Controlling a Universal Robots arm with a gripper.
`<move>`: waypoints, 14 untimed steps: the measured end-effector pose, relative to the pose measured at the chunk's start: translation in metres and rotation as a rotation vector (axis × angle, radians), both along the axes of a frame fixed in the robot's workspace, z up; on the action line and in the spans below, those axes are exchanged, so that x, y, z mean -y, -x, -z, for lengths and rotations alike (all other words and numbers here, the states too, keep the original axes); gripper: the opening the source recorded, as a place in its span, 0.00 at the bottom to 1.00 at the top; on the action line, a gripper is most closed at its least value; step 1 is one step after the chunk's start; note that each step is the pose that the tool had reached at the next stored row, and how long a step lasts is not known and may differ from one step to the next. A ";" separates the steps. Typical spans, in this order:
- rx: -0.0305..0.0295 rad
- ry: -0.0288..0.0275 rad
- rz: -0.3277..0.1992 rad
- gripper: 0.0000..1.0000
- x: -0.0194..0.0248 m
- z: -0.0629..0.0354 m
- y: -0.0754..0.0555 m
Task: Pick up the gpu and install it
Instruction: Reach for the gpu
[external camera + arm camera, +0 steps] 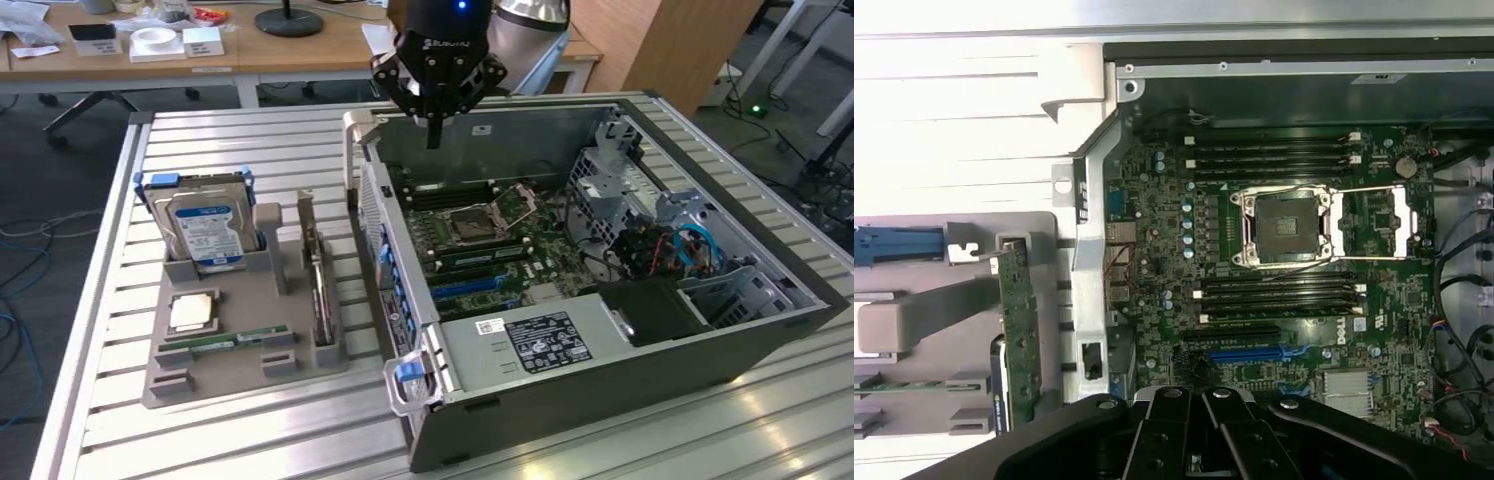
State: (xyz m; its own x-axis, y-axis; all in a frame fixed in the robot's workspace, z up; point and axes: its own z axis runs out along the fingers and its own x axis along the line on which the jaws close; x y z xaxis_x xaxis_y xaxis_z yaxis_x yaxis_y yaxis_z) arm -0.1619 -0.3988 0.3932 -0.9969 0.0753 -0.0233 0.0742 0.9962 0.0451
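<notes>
Above open case [641, 375], closed end effector [433, 136]

Blue-labelled hard drive [207, 235] upright in grey holder [230, 375]

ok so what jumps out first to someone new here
The open computer case fills the exterior view's right, its motherboard showing an open processor socket. The black gripper hangs shut and empty above its far wall. On the exterior view's left a grey holder carries the gpu on edge and a blue-labelled hard drive.
</notes>
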 end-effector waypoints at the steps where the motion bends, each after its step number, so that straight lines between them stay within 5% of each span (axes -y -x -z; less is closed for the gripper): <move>1: 0.0000 0.0000 0.000 0.11 0.0000 0.0000 0.001; 14: 0.0000 0.0000 0.000 0.11 0.0000 0.0001 0.023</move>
State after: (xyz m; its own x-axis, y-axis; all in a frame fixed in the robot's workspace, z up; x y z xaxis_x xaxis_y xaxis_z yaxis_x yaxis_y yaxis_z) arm -0.1848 -0.3989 0.3931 -0.9969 0.0752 -0.0233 0.0741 0.9962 0.0451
